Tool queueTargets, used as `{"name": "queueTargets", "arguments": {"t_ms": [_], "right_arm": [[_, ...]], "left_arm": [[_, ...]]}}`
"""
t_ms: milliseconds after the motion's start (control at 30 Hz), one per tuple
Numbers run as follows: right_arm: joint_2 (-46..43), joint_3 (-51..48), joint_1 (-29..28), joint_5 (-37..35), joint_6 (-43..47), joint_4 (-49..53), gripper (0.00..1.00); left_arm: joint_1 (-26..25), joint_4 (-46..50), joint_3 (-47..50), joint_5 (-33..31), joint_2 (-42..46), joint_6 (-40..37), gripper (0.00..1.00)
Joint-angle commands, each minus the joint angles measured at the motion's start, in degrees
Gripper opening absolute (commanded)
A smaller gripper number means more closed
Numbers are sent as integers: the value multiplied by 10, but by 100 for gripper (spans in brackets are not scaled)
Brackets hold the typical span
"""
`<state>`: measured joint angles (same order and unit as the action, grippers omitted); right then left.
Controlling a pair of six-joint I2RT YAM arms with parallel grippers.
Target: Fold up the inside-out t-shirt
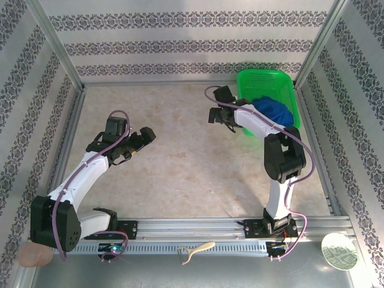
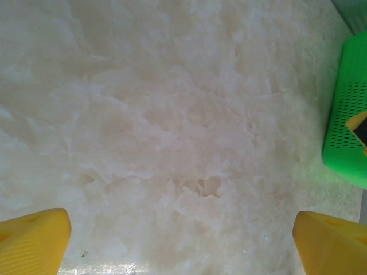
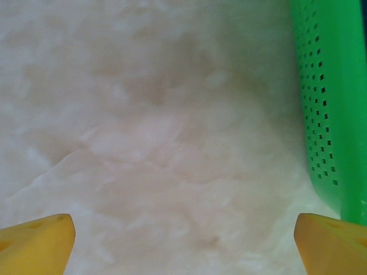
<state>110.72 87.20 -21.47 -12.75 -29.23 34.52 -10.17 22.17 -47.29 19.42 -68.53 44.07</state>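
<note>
The inside-out t-shirt lies bunched up as a royal-blue heap inside a green perforated basket at the back right of the table. My right arm reaches across the basket's near-left corner, partly covering the cloth. My right gripper hovers just left of the basket, open; in the right wrist view, the right gripper has only bare tabletop between its yellow fingertips. My left gripper hangs over the left-centre of the table, also open. Bare table likewise lies between the left gripper's fingertips.
The basket wall stands close to my right gripper's right side, and the basket shows at the right edge of the left wrist view. Patterned walls enclose the beige table. A round white dish, a cream tool and a pinkish lump lie on the near ledge.
</note>
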Motion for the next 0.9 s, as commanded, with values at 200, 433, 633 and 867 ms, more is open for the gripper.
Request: {"name": "queueTargets", "arguments": {"t_ms": [200,433,633,867], "right_arm": [[-192,-57,27,12,33,-57,98],[-166,-34,180,-47,-23,38,98],[-112,-38,248,-20,-61,37,98],[20,66,259,58,-54,57,94]], "left_arm": [[-9,-13,7,-1,-5,-4,99],[-12,-20,-1,34,-12,-15,99],[-15,-20,-13,44,-17,-23,99],[-16,-19,-24,57,-33,-29,99]]}}
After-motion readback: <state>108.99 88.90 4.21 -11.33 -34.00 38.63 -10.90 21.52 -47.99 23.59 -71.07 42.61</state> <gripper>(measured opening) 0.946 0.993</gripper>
